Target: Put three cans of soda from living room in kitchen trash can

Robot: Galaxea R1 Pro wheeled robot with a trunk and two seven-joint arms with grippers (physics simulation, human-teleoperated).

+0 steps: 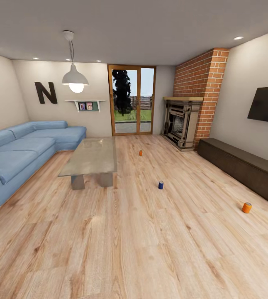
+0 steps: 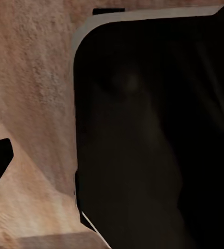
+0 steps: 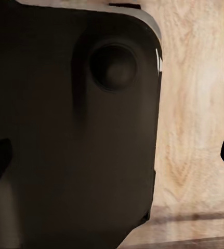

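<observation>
Grippers' states I cannot tell. Search step: dark blue can (image 1: 161, 185) stands mid-floor (image 1: 130, 249), orange cans (image 1: 140, 153) (image 1: 246, 207) apart; next, drive closer.

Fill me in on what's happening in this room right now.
Nothing is being handled yet. The head view looks across a living room where three soda cans sit on the wood floor: an orange can far off near the grey low table, a dark blue can standing mid-floor, and another orange can, tilted, near the long dark cabinet. The wrist views show dark robot bodywork over floor, so the jaws' state is unclear.
</observation>
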